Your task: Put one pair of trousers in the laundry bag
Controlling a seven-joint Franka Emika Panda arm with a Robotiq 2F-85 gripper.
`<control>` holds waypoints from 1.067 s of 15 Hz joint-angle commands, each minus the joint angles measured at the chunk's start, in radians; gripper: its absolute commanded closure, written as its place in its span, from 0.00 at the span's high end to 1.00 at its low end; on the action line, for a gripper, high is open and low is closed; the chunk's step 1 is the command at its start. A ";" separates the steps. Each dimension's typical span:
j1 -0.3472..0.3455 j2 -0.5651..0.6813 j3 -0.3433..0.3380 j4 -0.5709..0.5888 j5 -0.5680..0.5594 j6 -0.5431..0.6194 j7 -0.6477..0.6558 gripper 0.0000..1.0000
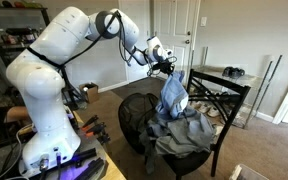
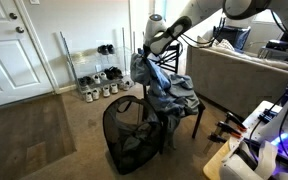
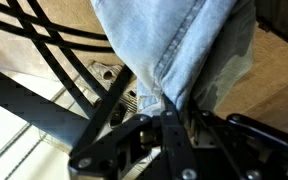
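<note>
My gripper (image 1: 165, 66) (image 2: 147, 45) is shut on a pair of light-blue denim trousers (image 1: 173, 92) (image 2: 150, 76), which hang from it above the chair. In the wrist view the denim (image 3: 154, 40) runs down into the shut jaws of the gripper (image 3: 170, 106). The laundry bag (image 1: 135, 117) (image 2: 131, 136), a round black mesh hamper, stands open on the carpet beside the chair, lower than the hanging trousers. Other grey and blue clothes (image 1: 187, 133) (image 2: 180, 96) lie heaped on the chair seat.
The black lattice-back chair (image 1: 227, 100) (image 3: 44, 40) stands right behind the trousers. A shoe rack (image 2: 92, 80) and a white door (image 2: 14, 50) line the far wall. A grey couch (image 2: 239, 75) is beyond the chair. The robot's base (image 1: 44, 110) stands near the hamper.
</note>
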 commanded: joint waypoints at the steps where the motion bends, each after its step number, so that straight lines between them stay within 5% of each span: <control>1: -0.012 -0.061 0.091 -0.081 -0.014 0.085 -0.137 0.04; 11: -0.177 -0.038 0.456 -0.146 0.056 0.054 -0.594 0.04; 15: -0.239 -0.020 0.516 -0.160 0.093 -0.002 -0.700 0.04; 16: -0.181 -0.010 0.456 -0.137 0.082 0.025 -0.636 0.04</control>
